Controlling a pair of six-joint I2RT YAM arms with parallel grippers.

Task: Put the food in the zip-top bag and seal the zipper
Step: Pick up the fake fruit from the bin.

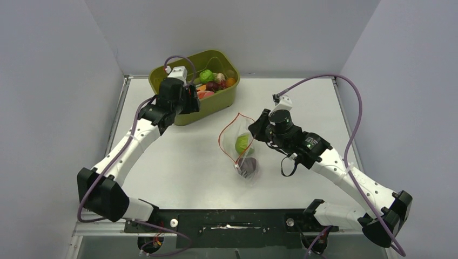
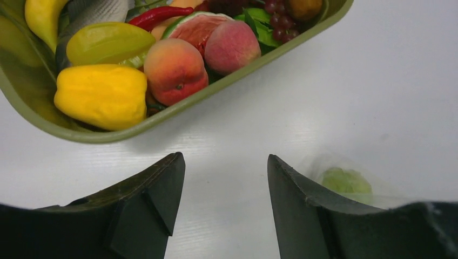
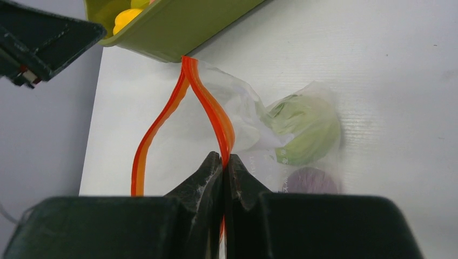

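While the right hand [image 3: 223, 162] clamps one lip of the red-orange zipper [image 3: 208, 102], the zip-top bag [image 1: 240, 143] lies gaping on the desk [image 1: 178, 162], with a green food piece [image 3: 305, 129] and a purple piece [image 3: 310, 181] inside. At eleven o'clock from it, the left hand [image 2: 224, 159] hovers released, just beside the olive tub [image 2: 178, 105] of toy produce.

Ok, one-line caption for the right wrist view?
Right gripper, fingers shut on one strip of the zipper, holds the zip-top bag open; a green food and a purple food lie inside.
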